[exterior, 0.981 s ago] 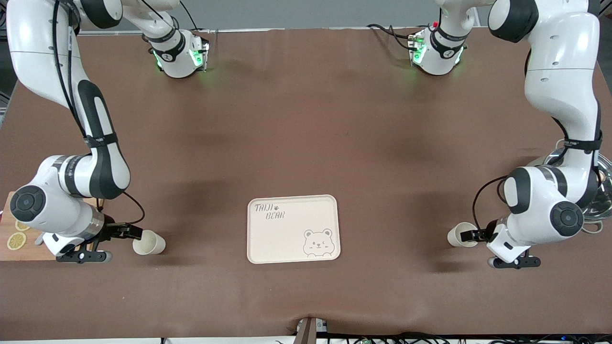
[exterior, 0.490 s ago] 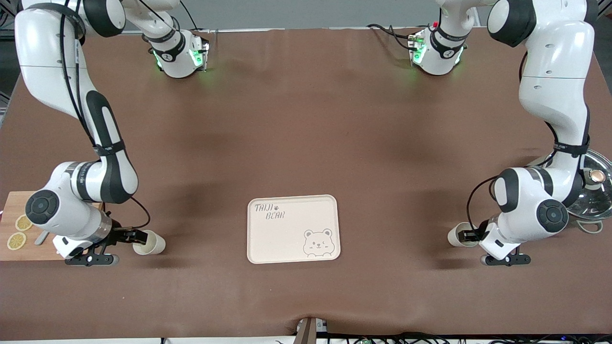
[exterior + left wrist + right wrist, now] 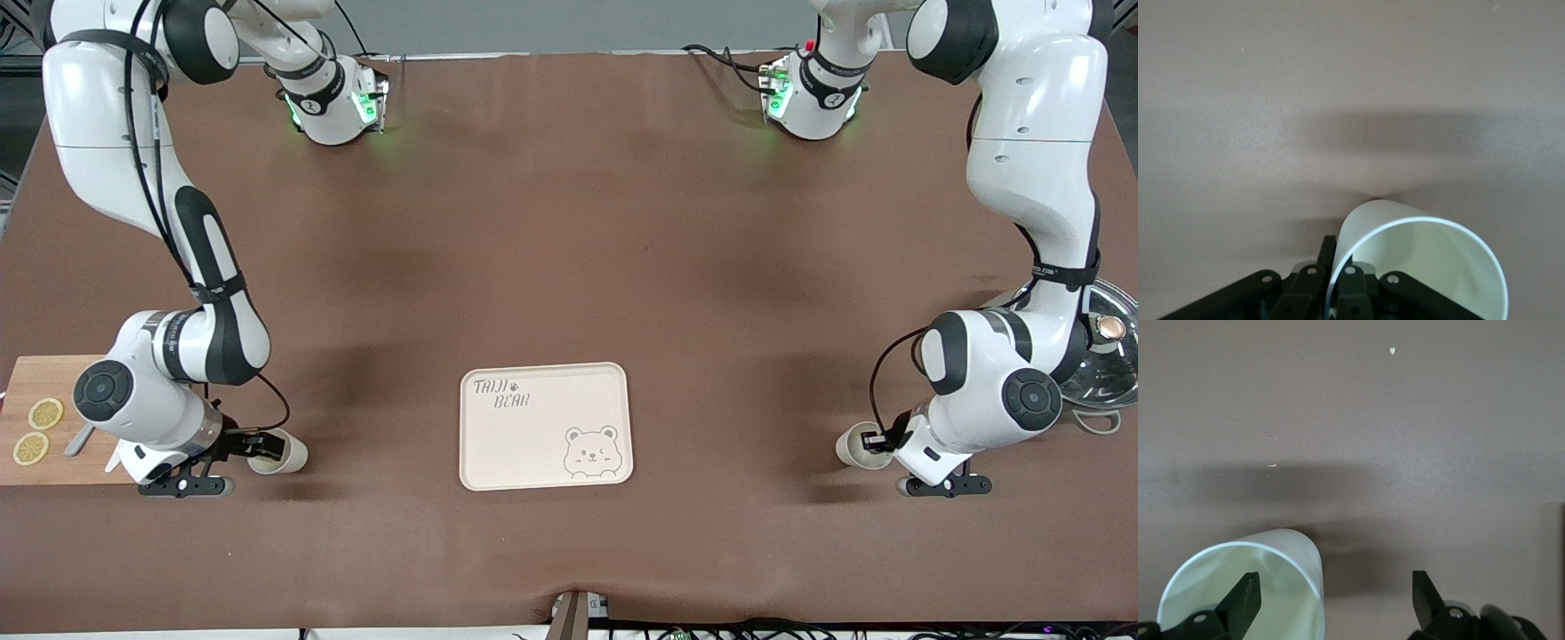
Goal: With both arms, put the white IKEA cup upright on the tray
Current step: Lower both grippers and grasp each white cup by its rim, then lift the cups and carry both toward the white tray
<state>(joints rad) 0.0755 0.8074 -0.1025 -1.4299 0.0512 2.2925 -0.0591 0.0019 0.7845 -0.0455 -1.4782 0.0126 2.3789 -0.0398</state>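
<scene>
Two white cups lie on their sides on the brown table. One cup (image 3: 283, 453) is at the right arm's end, the other cup (image 3: 852, 444) at the left arm's end. The cream tray (image 3: 533, 444) with the bear print lies between them, with nothing on it. My right gripper (image 3: 258, 442) is open at its cup's mouth; in the right wrist view (image 3: 1335, 600) one finger is inside the cup (image 3: 1251, 587) and the other outside. My left gripper (image 3: 876, 440) is shut on its cup's wall, shown in the left wrist view (image 3: 1338, 270) with the cup (image 3: 1425, 267).
A wooden cutting board (image 3: 53, 444) with lemon slices (image 3: 36, 431) lies beside the right arm's hand at the table's end. A metal lid (image 3: 1107, 360) lies at the left arm's end, partly hidden by that arm.
The right arm's hand has moved toward its cup, and its finger now reaches into the mouth. The left arm's hand has shifted slightly at its cup. Both cups stay in place.
</scene>
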